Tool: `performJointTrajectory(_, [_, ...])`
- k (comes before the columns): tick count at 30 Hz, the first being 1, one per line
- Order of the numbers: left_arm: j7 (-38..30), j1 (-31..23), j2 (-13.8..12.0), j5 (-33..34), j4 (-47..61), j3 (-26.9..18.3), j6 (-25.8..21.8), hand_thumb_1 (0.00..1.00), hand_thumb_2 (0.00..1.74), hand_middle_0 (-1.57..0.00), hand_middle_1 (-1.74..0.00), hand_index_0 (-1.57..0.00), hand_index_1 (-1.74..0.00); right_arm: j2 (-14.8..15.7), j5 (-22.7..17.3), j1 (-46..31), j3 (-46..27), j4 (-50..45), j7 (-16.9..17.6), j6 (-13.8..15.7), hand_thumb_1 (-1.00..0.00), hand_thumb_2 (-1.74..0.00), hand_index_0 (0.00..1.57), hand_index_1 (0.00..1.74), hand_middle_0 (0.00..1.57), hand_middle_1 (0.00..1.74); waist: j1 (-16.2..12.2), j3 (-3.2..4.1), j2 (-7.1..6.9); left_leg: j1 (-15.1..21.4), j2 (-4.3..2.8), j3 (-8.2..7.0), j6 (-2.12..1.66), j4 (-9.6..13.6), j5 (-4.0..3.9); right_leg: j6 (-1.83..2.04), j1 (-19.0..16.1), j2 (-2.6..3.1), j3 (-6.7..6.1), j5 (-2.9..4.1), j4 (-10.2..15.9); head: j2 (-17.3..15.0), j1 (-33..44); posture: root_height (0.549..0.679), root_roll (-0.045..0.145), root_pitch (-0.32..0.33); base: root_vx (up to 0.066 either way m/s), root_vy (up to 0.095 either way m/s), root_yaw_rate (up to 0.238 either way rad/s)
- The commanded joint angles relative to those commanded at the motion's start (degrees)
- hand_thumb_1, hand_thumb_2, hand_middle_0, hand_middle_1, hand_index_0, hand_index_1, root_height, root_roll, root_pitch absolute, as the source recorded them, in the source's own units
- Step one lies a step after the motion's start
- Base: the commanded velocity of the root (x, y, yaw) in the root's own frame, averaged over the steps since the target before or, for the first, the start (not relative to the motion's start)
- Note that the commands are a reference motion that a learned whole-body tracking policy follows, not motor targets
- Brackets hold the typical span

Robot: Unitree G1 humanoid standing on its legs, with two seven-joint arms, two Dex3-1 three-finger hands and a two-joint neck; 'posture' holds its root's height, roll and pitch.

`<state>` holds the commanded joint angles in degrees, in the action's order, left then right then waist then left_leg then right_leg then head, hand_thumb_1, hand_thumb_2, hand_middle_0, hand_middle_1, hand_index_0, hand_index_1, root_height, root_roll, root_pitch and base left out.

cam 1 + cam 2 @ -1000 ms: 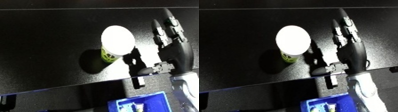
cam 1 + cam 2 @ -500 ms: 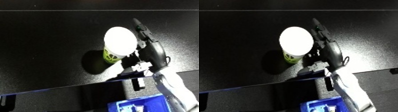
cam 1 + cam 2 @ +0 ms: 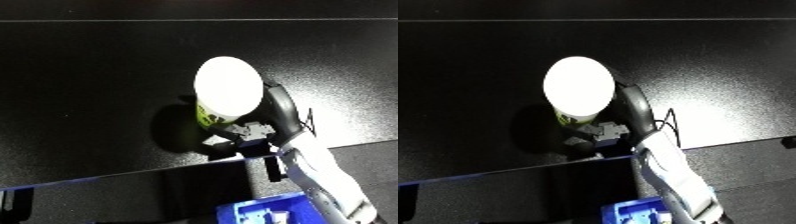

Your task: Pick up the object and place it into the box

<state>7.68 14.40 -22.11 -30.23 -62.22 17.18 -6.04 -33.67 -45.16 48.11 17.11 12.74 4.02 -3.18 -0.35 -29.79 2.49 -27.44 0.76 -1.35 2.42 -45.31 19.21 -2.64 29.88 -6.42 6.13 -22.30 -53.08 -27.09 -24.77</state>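
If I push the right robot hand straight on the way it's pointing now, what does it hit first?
The white-lidded cup. The right robot hand already sits against the cup's right side, seemingly wrapped round it, so any push leftward meets the cup at once. Beyond it only the dark table shows, though depth is hard to judge.

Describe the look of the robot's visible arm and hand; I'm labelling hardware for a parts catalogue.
Only the right arm shows. The right hand is black and rounded, with small silver-grey metal parts at its base. A thin dark cable loops beside the wrist. The forearm is white and silver, smooth-shelled.
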Motion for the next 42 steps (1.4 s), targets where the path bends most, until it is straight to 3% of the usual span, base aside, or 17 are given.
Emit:
performJointTrajectory(6, [-0.32,0.12,0.17,0.00,0.28,0.16,0.34,0.00,0.00,0.00,0.00,0.00,0.00,0.26,-0.17,0.09,0.20,-0.55,0.90,-0.07,-1.00,-1.74,1.57,1.74,1.57,1.74,0.04,0.00,-0.13,0.20,-0.11,0.01,-0.11,0.33,-0.21,0.04,-0.15,0.06,0.03,0.11,0.23,-0.11,-0.11,0.618,0.051,0.014,-0.005,-0.005,0.015])
performJointTrajectory(13, [-0.55,-0.06,0.25,-0.20,0.46,0.10,0.04,0.00,0.00,0.00,0.00,0.00,0.00,-0.07,-0.39,-0.36,-0.24,-1.77,0.72,0.97,-1.00,-1.74,1.57,1.74,1.57,1.74,-0.30,0.00,-0.21,0.34,-0.30,-0.04,-0.22,0.56,-0.31,0.10,-0.14,0.25,-0.11,0.20,0.41,0.52,-0.14,0.619,0.052,0.015,-0.017,-0.002,-0.020])
performJointTrajectory(18, [-0.46,-0.64,0.23,-0.55,0.06,-0.74,-0.66,0.00,0.00,0.00,0.00,0.00,0.00,-0.36,0.12,-2.52,-1.66,-6.39,-1.92,4.21,-1.00,-1.74,1.57,1.74,1.57,1.74,-1.13,0.00,-0.48,0.52,-0.45,-0.34,-0.33,0.66,-0.17,0.20,-0.14,0.63,-0.41,0.13,0.50,2.16,0.47,0.619,0.052,0.017,-0.024,0.019,-0.055])
performJointTrajectory(24, [-0.64,-1.64,0.41,-0.95,0.17,-2.15,-1.12,0.00,0.00,0.00,0.00,0.00,0.00,-0.49,2.52,-8.16,-5.09,-13.83,-1.00,8.39,-1.00,-1.74,1.57,1.74,1.57,1.74,-2.61,0.00,-1.02,0.91,-0.94,-0.96,-0.39,0.68,0.17,0.43,-0.31,1.10,-0.74,0.16,0.83,3.72,1.36,0.620,0.053,0.019,-0.030,0.024,-0.108])
performJointTrajectory(30, [-0.55,-2.57,0.81,-2.46,-0.69,-3.89,-2.69,0.00,0.00,0.00,0.00,0.00,0.00,-2.06,-1.95,-16.61,-9.71,-21.28,-10.26,9.16,-1.00,-1.74,1.57,1.74,1.57,1.74,-5.03,0.01,-1.70,1.41,-1.82,-2.14,-0.53,0.37,0.86,0.73,-0.39,1.58,-1.43,0.24,1.09,5.14,1.99,0.620,0.054,0.020,-0.036,0.043,-0.134])
performJointTrajectory(37, [-0.29,-3.83,1.09,-4.05,-2.00,-5.40,-4.74,0.00,0.00,0.00,0.00,0.00,0.00,-2.25,-2.32,-23.86,-16.22,-23.36,-9.72,17.58,-1.00,-1.74,1.57,1.74,1.57,1.74,-7.09,0.22,-2.25,2.11,-2.59,-3.32,-0.68,0.62,1.33,1.01,-0.78,2.28,-1.89,0.43,1.82,5.99,1.39,0.623,0.054,0.025,-0.026,0.038,-0.125])
performJointTrajectory(39, [-0.13,-4.03,1.20,-4.73,-2.46,-5.87,-5.28,0.00,0.00,0.00,0.00,0.00,0.00,-1.51,-4.76,-25.77,-18.27,-23.68,-11.52,18.90,-1.00,-1.74,1.57,1.74,1.57,1.74,-7.72,0.24,-2.31,2.40,-2.67,-3.68,-0.73,0.98,1.43,1.13,-0.88,2.52,-2.09,0.50,2.18,5.83,0.58,0.624,0.055,0.028,-0.026,0.067,-0.132])
performJointTrajectory(42, [0.14,-4.02,1.30,-5.54,-3.14,-6.57,-5.91,0.00,0.00,0.00,0.00,0.00,0.00,-0.47,-10.77,-28.38,-20.49,-23.39,-17.00,18.10,-1.00,-1.74,1.57,1.74,1.57,1.74,-8.52,0.23,-2.40,2.73,-2.74,-4.17,-0.84,1.59,1.44,1.36,-0.97,2.78,-2.37,0.74,2.78,4.62,-1.97,0.625,0.055,0.032,-0.031,0.070,-0.097])
